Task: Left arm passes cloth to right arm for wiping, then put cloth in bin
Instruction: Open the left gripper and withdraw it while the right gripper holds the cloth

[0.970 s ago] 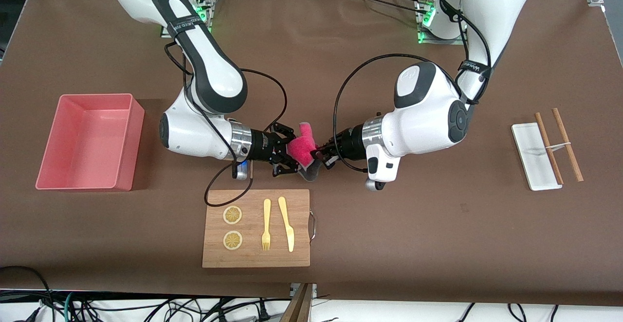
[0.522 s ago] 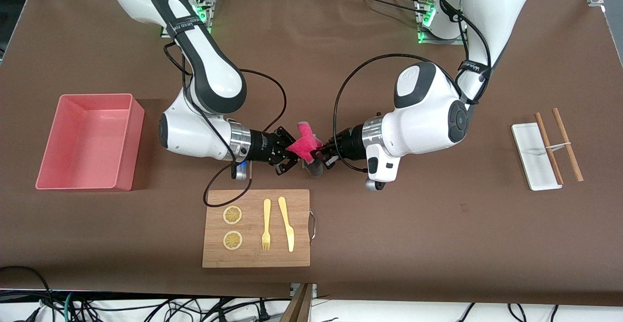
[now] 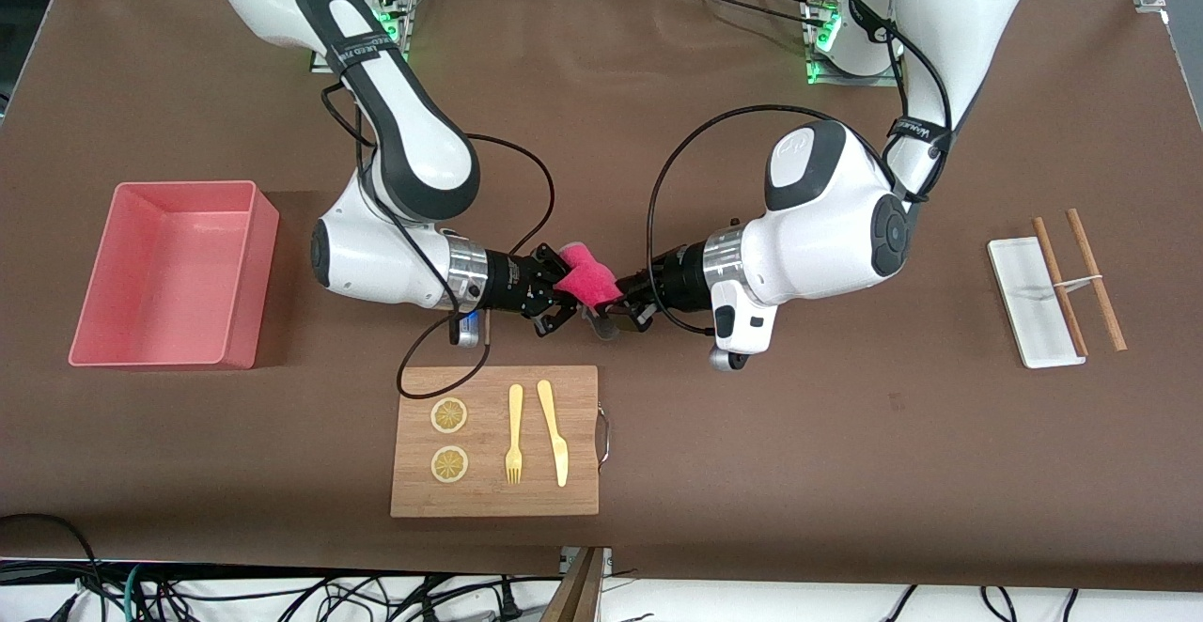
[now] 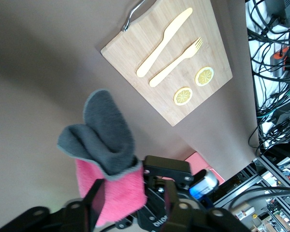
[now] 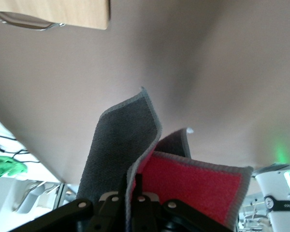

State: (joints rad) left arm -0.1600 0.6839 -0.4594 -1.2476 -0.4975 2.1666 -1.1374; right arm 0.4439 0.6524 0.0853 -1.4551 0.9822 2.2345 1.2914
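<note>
Two hands: right hand (image 3: 554, 298) and left hand (image 3: 628, 307) meet tip to tip in the air over the bare middle of the surface (image 3: 799, 453).
Right hand: clamped tight on the cloth (image 3: 585, 276); in its wrist view the fabric folds up from between the fingers.
Left hand: fingers parted and off the fabric; its wrist view shows the cloth just ahead of them, pinched in the other hand.
Cloth: one, pink face up, grey face hanging between the two hands.
Bin (image 3: 244, 274): one, past the right arm's elbow, toward that arm's end, well apart from the hands.
Open room: bare brown surface all round the hands except the cutting board (image 3: 495, 500), whose edge lies just under them toward the camera.
Board load: two lemon slices (image 3: 449, 415), one fork (image 3: 514, 434), one knife (image 3: 554, 429).
Left arm's end: one white tray (image 3: 1020, 293), two chopsticks (image 3: 1095, 279).
</note>
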